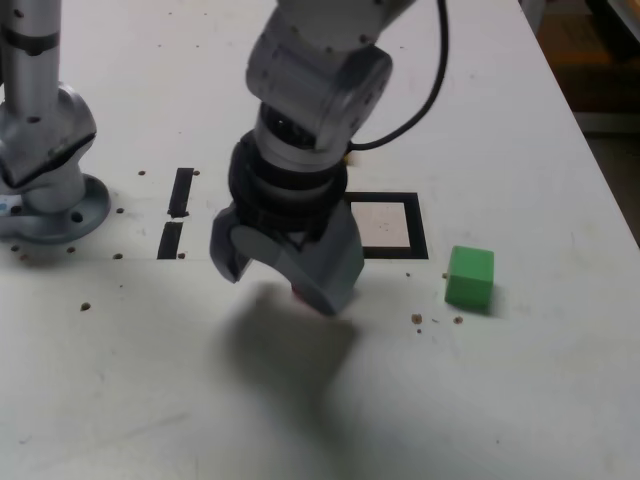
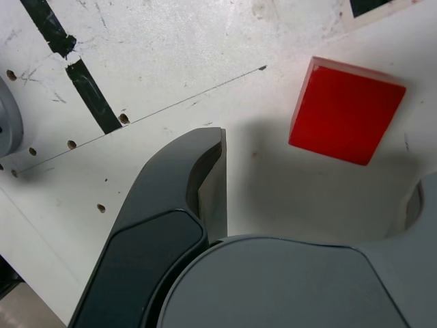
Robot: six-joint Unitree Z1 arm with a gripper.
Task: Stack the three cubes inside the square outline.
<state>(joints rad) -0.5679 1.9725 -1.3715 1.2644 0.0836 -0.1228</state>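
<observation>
My gripper (image 1: 285,270) hangs with its jaws spread, the red cube (image 2: 347,111) on the table between them, seemingly untouched. The green cube (image 1: 469,276) sits near the square outline (image 1: 415,228) beyond it.

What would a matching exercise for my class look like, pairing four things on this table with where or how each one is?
Things:
1. green cube
2. red cube
3. square outline
4. gripper

States:
A. open, over the table
B. between the jaws, ungripped
C. alone at the exterior view's right
D. holds no cube

Pairs: 1-C, 2-B, 3-D, 4-A
</observation>
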